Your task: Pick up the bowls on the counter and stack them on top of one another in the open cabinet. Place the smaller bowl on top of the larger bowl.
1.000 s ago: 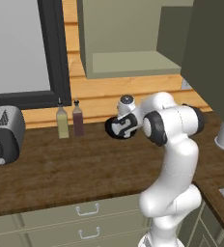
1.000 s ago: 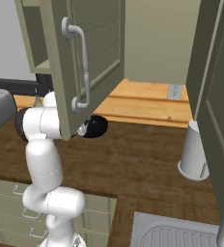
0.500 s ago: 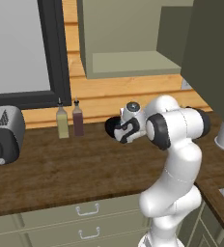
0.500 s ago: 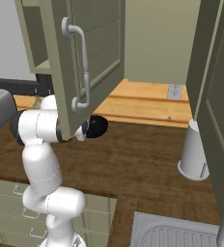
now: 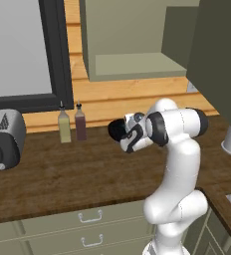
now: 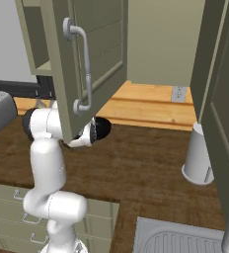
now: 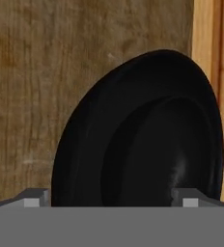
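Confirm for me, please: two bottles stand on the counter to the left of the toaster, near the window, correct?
Not quite. In the left base view the two bottles stand on the counter to the right of the toaster, not to its left. They are near the window, as you said.

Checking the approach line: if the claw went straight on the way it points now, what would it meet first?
The glossy black round bowl, most likely: in the hand view it sits dead ahead between the claw tips. How near is unclear.
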Motion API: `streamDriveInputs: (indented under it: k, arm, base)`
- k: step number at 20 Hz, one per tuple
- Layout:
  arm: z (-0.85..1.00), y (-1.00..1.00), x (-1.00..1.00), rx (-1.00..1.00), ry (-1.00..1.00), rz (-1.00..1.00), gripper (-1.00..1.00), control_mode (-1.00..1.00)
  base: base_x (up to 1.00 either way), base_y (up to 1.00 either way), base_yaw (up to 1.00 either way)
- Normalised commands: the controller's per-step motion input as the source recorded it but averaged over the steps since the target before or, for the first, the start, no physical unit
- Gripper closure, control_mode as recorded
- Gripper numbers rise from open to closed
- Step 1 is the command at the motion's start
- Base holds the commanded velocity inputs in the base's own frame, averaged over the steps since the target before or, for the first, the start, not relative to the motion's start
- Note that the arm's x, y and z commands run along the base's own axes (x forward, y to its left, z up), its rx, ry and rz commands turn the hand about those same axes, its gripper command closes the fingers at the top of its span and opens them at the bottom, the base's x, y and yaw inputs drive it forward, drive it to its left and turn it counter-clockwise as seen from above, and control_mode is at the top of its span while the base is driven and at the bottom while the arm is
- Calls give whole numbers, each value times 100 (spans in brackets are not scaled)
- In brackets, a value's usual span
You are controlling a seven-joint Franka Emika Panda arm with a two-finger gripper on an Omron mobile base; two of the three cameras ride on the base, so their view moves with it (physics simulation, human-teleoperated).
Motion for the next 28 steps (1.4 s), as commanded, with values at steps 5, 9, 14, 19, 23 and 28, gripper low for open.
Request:
streamDriveInputs:
  k: [5,9,14,19,23,28]
  arm:
    - [-16,0,19,0,-18,0,-100,-100]
    - [-8,1,0,0,-16,0,-100,-100]
    - [0,8,0,0,-12,-1,100,-100]
    - [1,11,-11,0,-3,-3,100,-100]
    - [38,5,-46,0,0,-2,100,-100]
    - [78,10,-72,0,0,-1,100,-100]
  base:
    - [0,0,0]
    - [0,0,0]
    - [0,0,0]
    - [0,0,0]
    - [0,0,0]
    - [0,0,0]
